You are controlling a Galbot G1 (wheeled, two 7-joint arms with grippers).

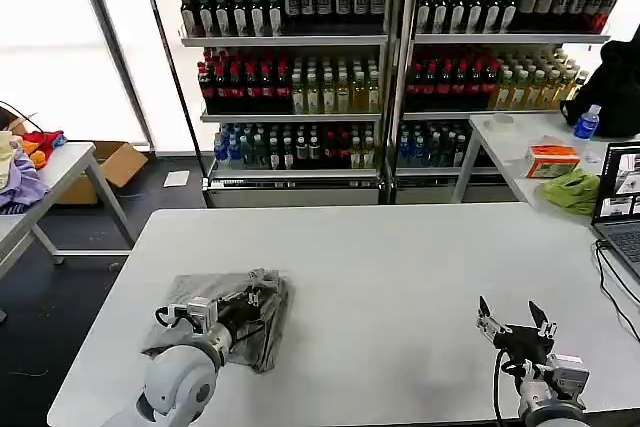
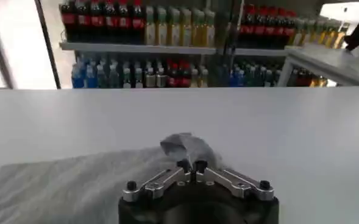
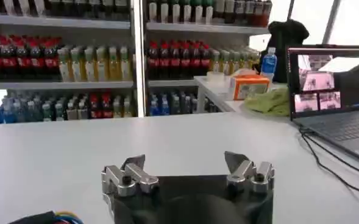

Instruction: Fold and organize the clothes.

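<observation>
A light grey shirt (image 1: 262, 339) lies bunched and partly folded on the white table (image 1: 400, 267) at the front left. My left gripper (image 1: 264, 284) rests over it, shut, pinching a raised fold of the cloth at its fingertips. In the left wrist view the left gripper (image 2: 191, 164) has its jaws together, the grey shirt (image 2: 63, 185) spreading beneath and a lifted flap just beyond the tips. My right gripper (image 1: 513, 315) hovers open near the table's front right, holding nothing; the right wrist view shows the right gripper (image 3: 185, 161) with its fingers wide apart over bare tabletop.
A laptop (image 1: 620, 197) with cables (image 1: 610, 277) sits at the table's right edge. Behind it, a side table carries a lime-green cloth (image 1: 572, 190) and an orange box (image 1: 551, 159). Bottle shelves (image 1: 290, 67) line the back. A left side table (image 1: 60, 172) holds coloured garments.
</observation>
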